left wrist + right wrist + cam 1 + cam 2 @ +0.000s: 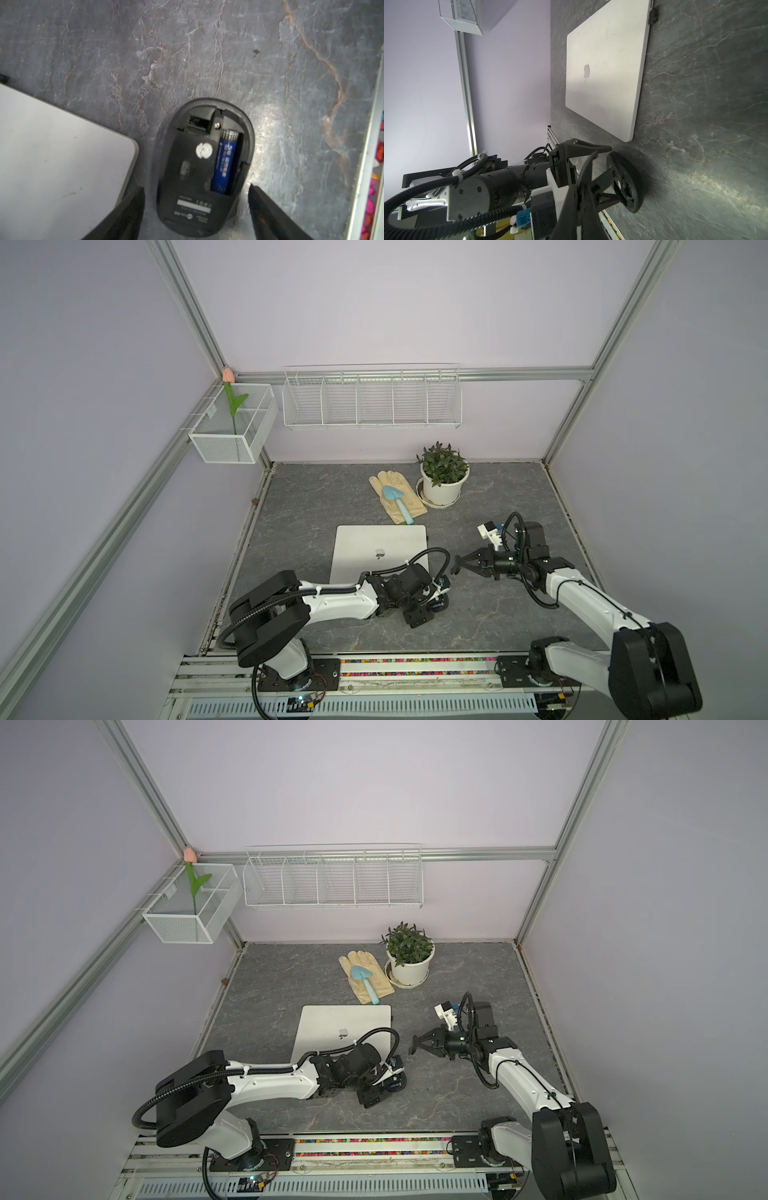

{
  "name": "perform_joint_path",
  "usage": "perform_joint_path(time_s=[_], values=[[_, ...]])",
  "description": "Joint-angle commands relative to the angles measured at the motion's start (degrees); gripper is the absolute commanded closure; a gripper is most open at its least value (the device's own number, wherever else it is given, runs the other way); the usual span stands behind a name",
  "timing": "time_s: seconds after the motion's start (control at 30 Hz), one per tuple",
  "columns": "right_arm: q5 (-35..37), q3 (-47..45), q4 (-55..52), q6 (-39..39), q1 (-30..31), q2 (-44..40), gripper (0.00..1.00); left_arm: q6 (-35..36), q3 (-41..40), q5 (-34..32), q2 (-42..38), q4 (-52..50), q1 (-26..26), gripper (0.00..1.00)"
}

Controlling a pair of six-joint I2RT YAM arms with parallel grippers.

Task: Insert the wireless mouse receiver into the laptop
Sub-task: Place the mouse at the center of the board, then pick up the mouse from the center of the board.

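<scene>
The left pincer is sitting closest to the wrist lens. Its two black fingers are standing wide apart, one on each side of the wireless mouse, with bare tabletop showing in both gaps; it is gripping nothing. The mouse is lying on its back just off the laptop's near right corner, close but not touching. Its underside is lying open, exposing a blue battery and a dark slot beside it; whether the slot is holding anything cannot be told.

The laptop is lying flat, lid shut, logo up. The right pincer is hanging to the right of the laptop, tips pointing towards it and pressed fully together; whether anything small is pinched between them cannot be told.

A small black piece is sitting against the laptop's right edge by the far corner. Behind the laptop's far edge a tan glove is lying with a blue trowel on it. A potted plant is standing beyond the far right corner.
</scene>
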Motion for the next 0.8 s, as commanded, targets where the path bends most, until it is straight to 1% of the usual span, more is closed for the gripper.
perform_joint_path(time_s=[0.0,0.2,0.4,0.63,0.77], values=[[-0.04,-0.81,-0.66,-0.47,-0.37,-0.95,0.92,-0.44,0.72,-0.08,1.13,0.54,-0.21,0.20],[-0.34,-1.23,-0.41,-0.08,-0.37,-1.65,0.92,0.56,1.26,0.38,2.64,1.45,-0.21,0.19],[-0.52,-1.51,0.29,0.13,-0.37,-1.65,0.93,3.89,3.28,1.58,4.78,0.52,-0.12,0.20],[-0.59,-1.60,0.25,0.09,-0.37,-1.75,0.93,4.98,3.55,2.68,4.47,-0.49,-0.14,0.21],[-0.56,-1.51,0.52,0.17,-0.37,-1.58,0.92,7.30,3.70,3.59,4.46,-1.89,0.03,0.21]])
